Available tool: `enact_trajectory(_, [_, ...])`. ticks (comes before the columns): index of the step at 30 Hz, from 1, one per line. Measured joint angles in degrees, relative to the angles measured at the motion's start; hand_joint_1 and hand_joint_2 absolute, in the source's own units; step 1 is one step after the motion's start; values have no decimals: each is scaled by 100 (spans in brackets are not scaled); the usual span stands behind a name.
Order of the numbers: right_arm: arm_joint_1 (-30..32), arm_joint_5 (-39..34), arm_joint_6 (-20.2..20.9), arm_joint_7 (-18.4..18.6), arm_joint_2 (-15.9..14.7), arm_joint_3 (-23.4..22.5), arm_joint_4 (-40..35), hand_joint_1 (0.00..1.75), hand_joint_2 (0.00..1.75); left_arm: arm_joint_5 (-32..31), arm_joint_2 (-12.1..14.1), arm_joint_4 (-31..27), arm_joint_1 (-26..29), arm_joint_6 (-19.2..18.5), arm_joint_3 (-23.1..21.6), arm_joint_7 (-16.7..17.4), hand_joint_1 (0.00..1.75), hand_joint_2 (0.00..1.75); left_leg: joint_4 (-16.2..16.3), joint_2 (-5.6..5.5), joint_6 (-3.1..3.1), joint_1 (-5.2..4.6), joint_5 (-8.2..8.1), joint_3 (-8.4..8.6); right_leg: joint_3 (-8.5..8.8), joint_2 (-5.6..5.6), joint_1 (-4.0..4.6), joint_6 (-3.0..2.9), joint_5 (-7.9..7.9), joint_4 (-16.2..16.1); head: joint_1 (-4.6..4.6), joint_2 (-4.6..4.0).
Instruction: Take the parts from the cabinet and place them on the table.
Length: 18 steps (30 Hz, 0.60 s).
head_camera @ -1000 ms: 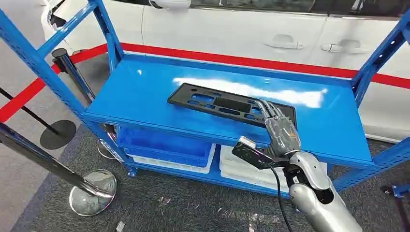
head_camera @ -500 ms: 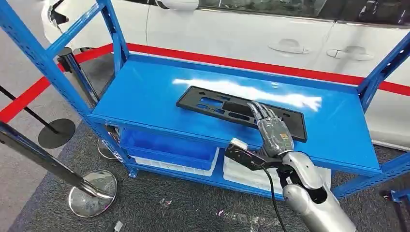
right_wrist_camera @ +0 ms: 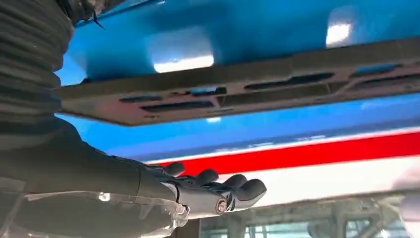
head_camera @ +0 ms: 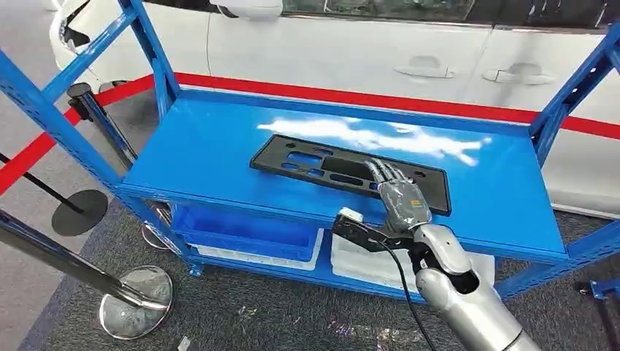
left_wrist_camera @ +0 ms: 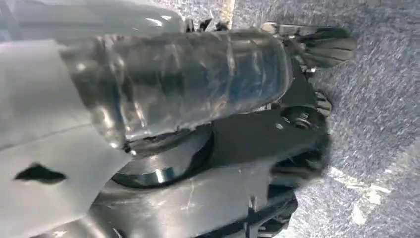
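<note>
– Blue rack shelf [head_camera: 219,139], head view: where's the part?
– Black panel [head_camera: 322,164] flat mid-shelf, near front edge. Right hand [head_camera: 398,197] over its right end, fingers extended.
– Right wrist view?
– Fingers [right_wrist_camera: 237,191] spread, holding nothing; panel [right_wrist_camera: 237,94] beside them.
– Left hand?
– Left wrist view: blurred, can't tell.

My left hand [left_wrist_camera: 208,114] hangs over grey speckled carpet [left_wrist_camera: 376,114], its clear-wrapped cover and dark fingers [left_wrist_camera: 327,44] blurred, grip unclear.
</note>
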Motion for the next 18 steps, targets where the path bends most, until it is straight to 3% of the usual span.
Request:
enact_trajectory(1, [-32, 0, -24, -13, 35, 7, 59, 0, 175, 7, 0, 0, -7, 15, 0, -2, 0, 0, -162, -25, 7, -26, -125, 105, -9, 5, 32, 43, -26, 10, -13, 0])
enact_trajectory(5, [-78, -4, -30, -33, 103, 24, 201, 0, 175, 9, 0, 0, -4, 28, 2, -9, 0, 0, -237, -24, 160, -39, -136, 128, 33, 16, 47, 169, -38, -54, -24, 0])
enact_trajectory(7, [-102, -4, -33, -39, 138, 37, 253, 0, 175, 11, -13, 0, -10, 28, 2, -9, 0, 0, -320, -20, 239, -7, -133, 241, -30, -20, 31, 204, -171, 158, -6, 0])
enact_trajectory(10, [-116, -4, -33, -37, 142, 39, 345, 0, 175, 11, -13, 0, -14, 33, 4, -15, 0, 0, -314, -18, 331, -26, -182, 283, -733, -26, 39, 226, -693, 1469, 2, 0])
enact_trajectory(11, [-103, -4, -33, -37, 144, 46, 386, 0, 175, 11, -13, 0, -12, 33, 4, -15, 0, 0, -309, -22, 335, -37, -201, 295, -930, -27, 39, 227, -704, 1736, 0, 0])
enact_trajectory(12, [-103, -4, -33, -37, 149, 50, 409, 0, 175, 11, -13, 0, -12, 33, 4, -17, 0, 0, -299, -27, 330, -39, -224, 315, -958, -27, 41, 218, -577, 1686, 0, 0])
enact_trajectory(13, [-107, -4, -33, -37, 151, 55, 433, 0, 175, 11, -13, 0, -3, 33, 7, -17, 0, 0, -280, -30, 322, -40, -257, 341, -842, -27, 44, 200, -310, 1351, 0, 0])
enact_trajectory(15, [-121, -4, -35, -37, 151, 59, 459, 0, 175, 11, -28, 0, 1, 33, 7, -15, 0, 0, -245, -33, 295, -40, -331, 407, -409, -32, 51, 139, 257, 356, 2, 0])
enact_trajectory(17, [-140, -4, -33, -37, 168, 66, 492, 0, 175, 11, -37, 0, -13, 31, 7, -15, 0, 0, -200, -32, 235, -76, -371, 367, -251, -56, 119, 83, 193, 16, -3, 0])
enact_trajectory(18, [-139, -4, -33, -33, 175, 68, 505, 0, 175, 11, -37, 0, -12, 33, 9, -17, 0, 0, -230, -29, 201, -57, -357, 351, -276, -50, 115, 72, 186, 47, 0, 0])
